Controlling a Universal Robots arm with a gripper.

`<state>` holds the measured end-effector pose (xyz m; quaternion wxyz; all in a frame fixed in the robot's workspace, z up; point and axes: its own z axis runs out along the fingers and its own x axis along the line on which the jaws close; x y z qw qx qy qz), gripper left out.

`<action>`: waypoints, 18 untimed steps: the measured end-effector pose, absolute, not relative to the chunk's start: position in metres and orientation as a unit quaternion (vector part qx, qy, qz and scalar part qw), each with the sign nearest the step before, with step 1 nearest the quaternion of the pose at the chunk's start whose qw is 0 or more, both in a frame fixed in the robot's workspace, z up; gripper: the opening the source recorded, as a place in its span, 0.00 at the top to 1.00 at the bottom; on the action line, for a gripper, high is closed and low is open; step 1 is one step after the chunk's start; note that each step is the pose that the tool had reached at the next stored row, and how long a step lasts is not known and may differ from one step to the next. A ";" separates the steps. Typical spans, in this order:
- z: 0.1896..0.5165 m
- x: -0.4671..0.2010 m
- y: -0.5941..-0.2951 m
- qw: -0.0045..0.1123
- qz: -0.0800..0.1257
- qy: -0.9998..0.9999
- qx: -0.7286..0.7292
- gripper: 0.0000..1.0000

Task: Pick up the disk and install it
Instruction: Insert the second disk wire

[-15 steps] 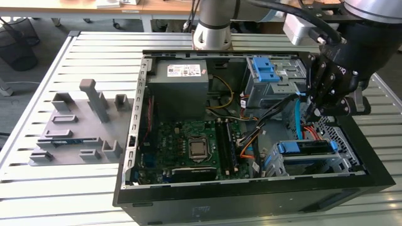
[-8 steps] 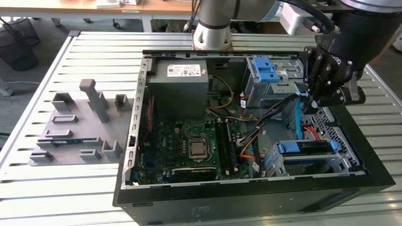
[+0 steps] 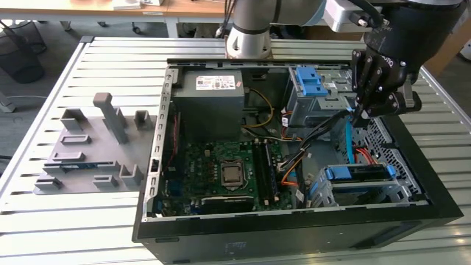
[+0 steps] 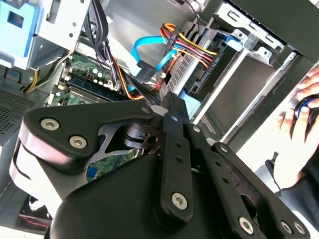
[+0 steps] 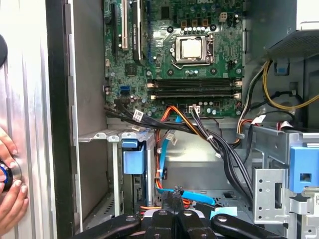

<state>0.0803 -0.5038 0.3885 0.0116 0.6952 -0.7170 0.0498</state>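
I have the gripper hanging over the open computer case at about 2 o'clock, among the cables. It's shut. The disk sits in the drive cage at 4 o'clock, apart from the gripper. A person's hand rests beside the case.

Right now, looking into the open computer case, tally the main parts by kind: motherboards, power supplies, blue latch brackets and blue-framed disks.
Motherboard: 1
Power supply: 1
Blue latch bracket: 1
Blue-framed disk: 1
Total: 4
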 end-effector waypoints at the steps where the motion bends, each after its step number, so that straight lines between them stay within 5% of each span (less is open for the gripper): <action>1: 0.388 0.080 -0.503 0.012 0.051 -0.717 0.695 0.89; 12: 0.393 0.080 -0.498 0.017 0.055 -0.717 0.695 0.89; 18: 0.394 0.080 -0.486 0.031 0.070 -0.715 0.695 0.89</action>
